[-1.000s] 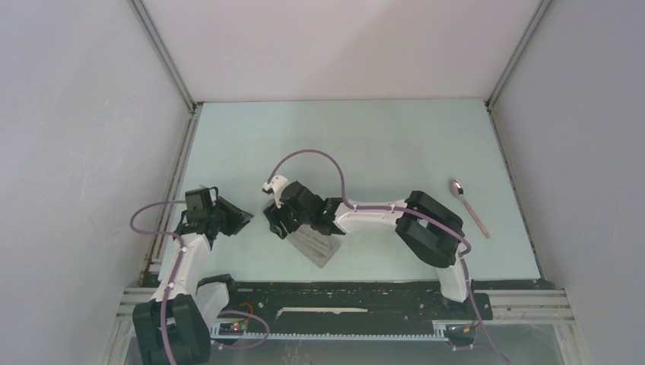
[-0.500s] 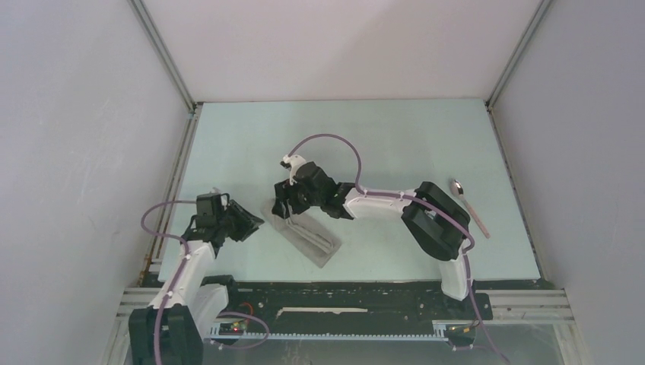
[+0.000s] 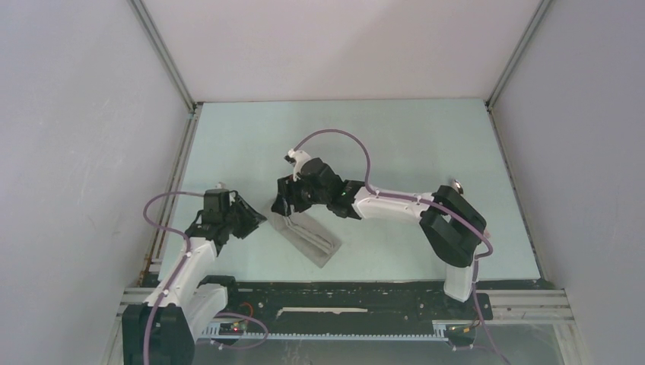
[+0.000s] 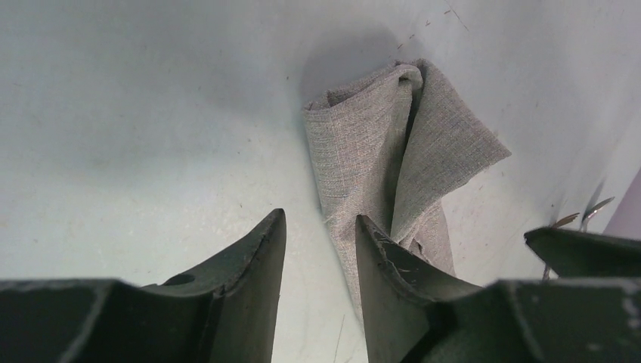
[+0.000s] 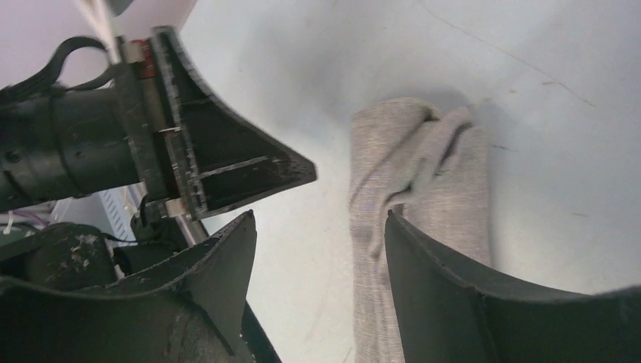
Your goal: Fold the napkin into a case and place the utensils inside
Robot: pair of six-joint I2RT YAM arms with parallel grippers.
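The left gripper [image 3: 257, 220] and right gripper [image 3: 281, 205], both spread and empty, hover at the upper-left end of the case [image 3: 310, 239] at centre frame, probably to open its mouth.

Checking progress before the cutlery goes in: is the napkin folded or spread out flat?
Folded. The napkin lies as a narrow strip on the table, and both wrist views show overlapping layers and creases at its end.
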